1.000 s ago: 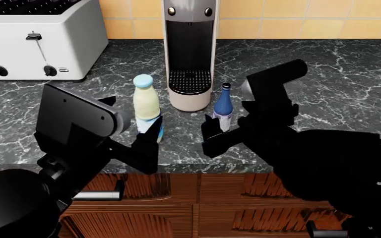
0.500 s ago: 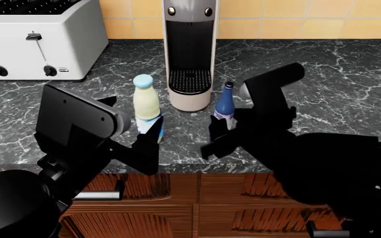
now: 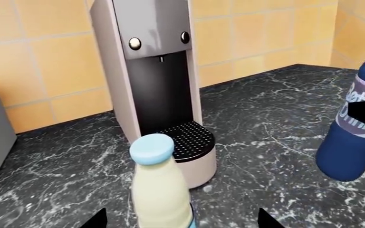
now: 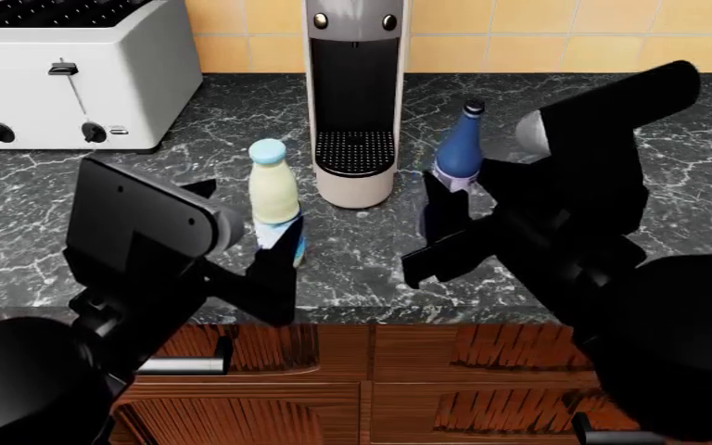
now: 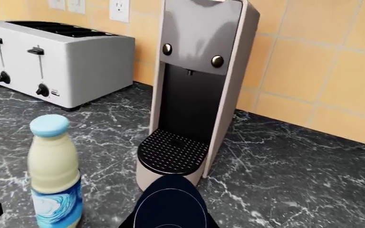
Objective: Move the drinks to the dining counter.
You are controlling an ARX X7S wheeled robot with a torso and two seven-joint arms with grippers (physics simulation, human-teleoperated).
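Observation:
The cream-white milk bottle (image 4: 273,190) with a light-blue cap stands on the dark marble counter (image 4: 653,139). My left gripper (image 4: 285,255) is open, its jaws either side of the bottle's lower part with gaps; the left wrist view (image 3: 179,221) shows the bottle (image 3: 160,190) between them. My right gripper (image 4: 443,209) is shut on the dark-blue bottle (image 4: 459,148) and holds it above the counter. That bottle fills the near edge of the right wrist view (image 5: 169,204) and shows in the left wrist view (image 3: 353,137). The dining counter is out of view.
A coffee machine (image 4: 353,102) stands right behind and between the two bottles. A white toaster (image 4: 71,74) sits at the back left. A tiled wall (image 4: 554,28) backs the counter. Wooden drawers (image 4: 369,389) lie below its front edge.
My right gripper has lifted the dark-blue bottle off the counter, up and to the right. The left gripper and the milk bottle have not moved.

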